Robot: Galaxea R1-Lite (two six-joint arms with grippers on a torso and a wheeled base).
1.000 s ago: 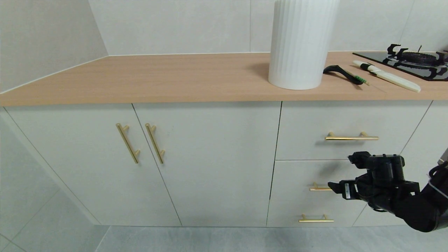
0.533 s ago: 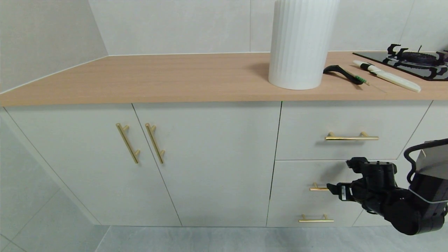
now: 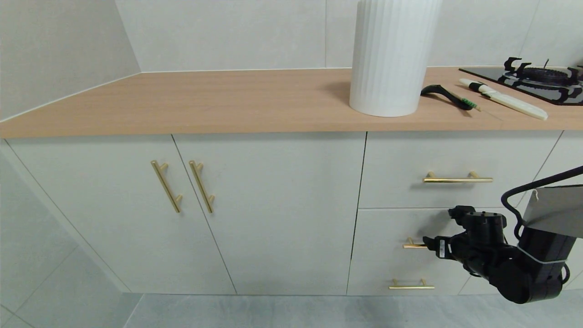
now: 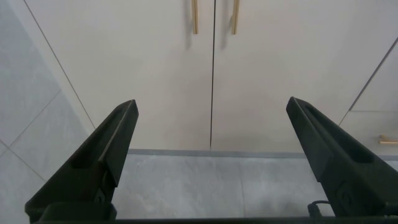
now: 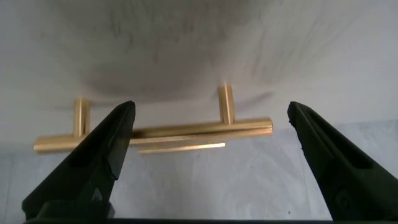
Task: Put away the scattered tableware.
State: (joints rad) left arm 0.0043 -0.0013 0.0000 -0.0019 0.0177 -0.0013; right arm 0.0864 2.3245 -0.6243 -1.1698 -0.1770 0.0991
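Note:
On the wooden counter (image 3: 205, 100) lie a black-handled tool (image 3: 448, 95) and a white knife with a dark band (image 3: 503, 99). My right gripper (image 3: 444, 227) is open, low down in front of the middle drawer. Its fingers (image 3: 430, 240) sit close to that drawer's gold handle (image 3: 412, 246). In the right wrist view the same handle (image 5: 155, 132) lies across the gap of the right gripper (image 5: 210, 112), a short way ahead of the tips. My left gripper (image 4: 211, 106) is open and empty, facing the bottom of the double cabinet doors (image 4: 211, 62).
A tall white ribbed container (image 3: 391, 54) stands on the counter beside the tools. A black hob (image 3: 542, 77) is at the far right. The top drawer handle (image 3: 457, 179) and bottom drawer handle (image 3: 411, 287) lie above and below my right gripper. Grey floor tiles (image 4: 211, 186) lie below.
My right gripper has edged left toward the middle drawer handle, and the right forearm has swung up into the head view. Nothing on the counter has moved.

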